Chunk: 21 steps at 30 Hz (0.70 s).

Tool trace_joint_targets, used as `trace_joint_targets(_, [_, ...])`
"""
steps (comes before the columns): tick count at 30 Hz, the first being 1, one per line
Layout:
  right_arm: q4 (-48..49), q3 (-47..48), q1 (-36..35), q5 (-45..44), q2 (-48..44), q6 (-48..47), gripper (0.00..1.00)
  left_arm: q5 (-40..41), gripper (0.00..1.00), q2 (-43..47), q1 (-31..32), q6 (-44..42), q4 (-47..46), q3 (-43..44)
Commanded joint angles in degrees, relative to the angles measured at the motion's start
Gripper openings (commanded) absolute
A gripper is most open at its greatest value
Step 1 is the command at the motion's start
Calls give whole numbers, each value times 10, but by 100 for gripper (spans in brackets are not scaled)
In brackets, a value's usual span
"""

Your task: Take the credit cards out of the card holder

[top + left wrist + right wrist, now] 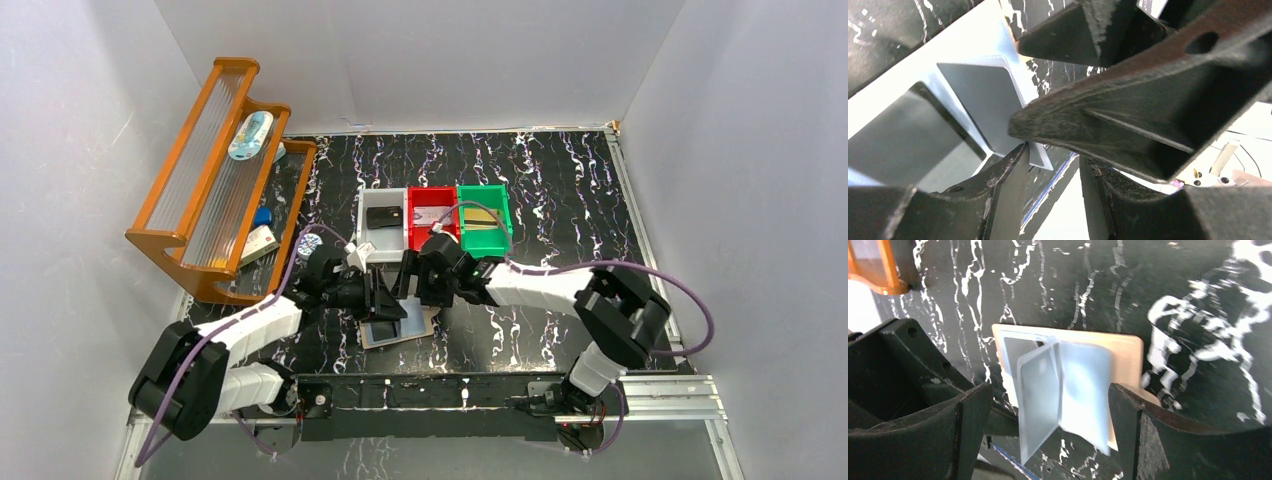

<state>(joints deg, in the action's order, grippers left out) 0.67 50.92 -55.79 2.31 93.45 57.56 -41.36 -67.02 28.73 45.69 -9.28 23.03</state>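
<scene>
The card holder [418,322] lies open near the table's [560,200] near edge, left of centre. One pocket leaf stands between the right gripper's [1048,395] spread fingers. The left gripper [1053,160] crowds its left edge, and I cannot tell its grip. A row of bins [433,189] sits behind

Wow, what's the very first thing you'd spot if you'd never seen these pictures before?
You'd spot the two robot arms meeting in the middle of the black marbled table. The left hand and the right hand are almost nose to nose over the open card holder. Just behind them a grey bin, a red bin and a green bin sit in a row, and an orange rack stands at the far left.
</scene>
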Motion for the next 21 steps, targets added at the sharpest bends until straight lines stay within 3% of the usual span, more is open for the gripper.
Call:
trace_joint_targets(1, [-119, 11, -9, -134, -74, 15, 94, -1, 41, -35, 31, 15, -73, 34])
trace_joint_targets(5, [-147, -18, -9, -201, -140, 36, 94, 30, 40, -50, 62, -3, -51, 61])
trace_joint_targets(9, [-125, -47, -8, -210, -191, 40, 92, 94, 40, -6, 65, -31, 21, 79])
trace_joint_targets(16, [-40, -66, -8, -129, -195, 16, 80, 315, 46, 99, 63, -51, 226, 105])
trace_joint_targets(21, [15, -50, -8, -36, -140, -4, 68, 365, 47, 134, 62, -17, 275, 84])
